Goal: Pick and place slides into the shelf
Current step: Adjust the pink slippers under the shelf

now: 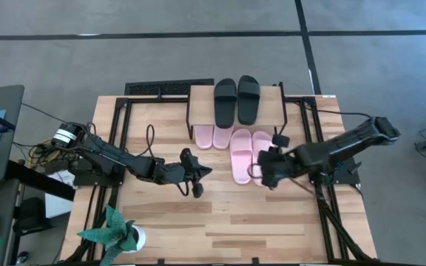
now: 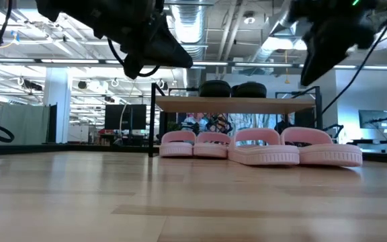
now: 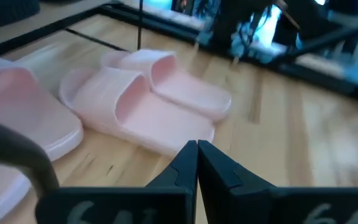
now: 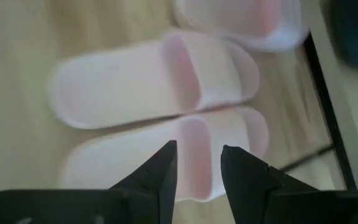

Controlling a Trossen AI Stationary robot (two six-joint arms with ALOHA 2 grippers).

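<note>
Nearest, two pink slides [image 1: 247,155] lie on the counter [image 1: 228,222] in front of the shelf [image 1: 237,118]. Another pink pair [image 1: 213,136] sits under the shelf, and the black pair [image 1: 237,99] lies on top. Right hand [image 1: 263,176] hovers above the front pair, fingers apart. Left hand [image 1: 200,174], fingers together, hangs near the counter's middle.

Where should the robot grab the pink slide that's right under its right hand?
Probably by the wide strap of the pink slide, coming straight down from above. The slide lies flat, sole down, and the strap arches up over the sole, so one finger could slip under it. The right gripper hangs just above it, open. A second pink slide lies close beside it, crowding that side.
</note>
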